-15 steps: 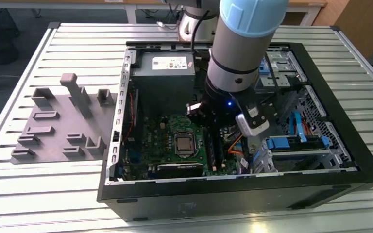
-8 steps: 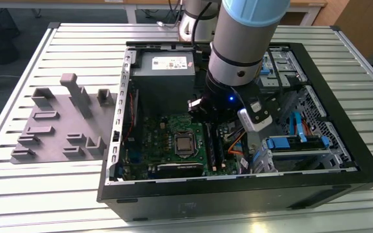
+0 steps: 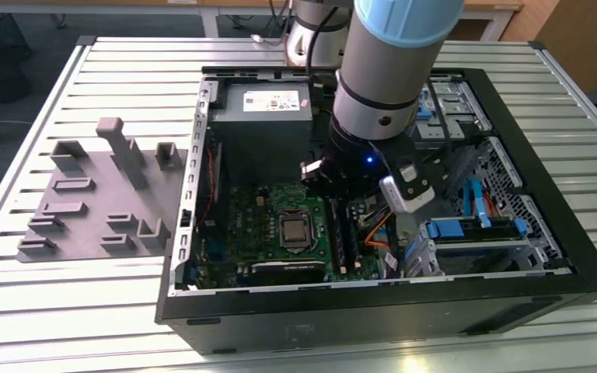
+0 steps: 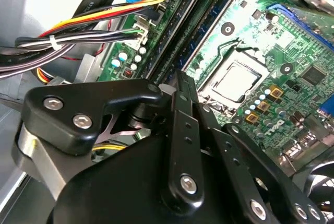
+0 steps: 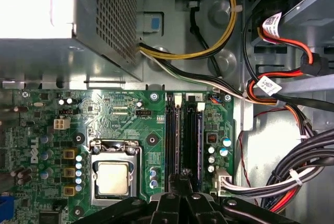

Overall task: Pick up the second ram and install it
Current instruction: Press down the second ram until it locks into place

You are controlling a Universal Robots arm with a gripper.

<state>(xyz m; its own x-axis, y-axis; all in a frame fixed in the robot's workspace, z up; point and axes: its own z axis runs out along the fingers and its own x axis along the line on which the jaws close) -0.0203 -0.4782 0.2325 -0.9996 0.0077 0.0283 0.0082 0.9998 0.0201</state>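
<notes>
The black linkage gripper (image 5: pixel 183 182) is positioned low over the long black memory slots (image 5: pixel 183 132) of the green motherboard (image 5: pixel 120 130); fingers drawn together, any held object cannot be discerned.

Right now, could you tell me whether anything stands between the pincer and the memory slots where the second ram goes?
Nothing visible does. In the first wrist view the pincer hangs directly over the long black slots, and the cable bundles lie off to the side, beside the motherboard.
</notes>
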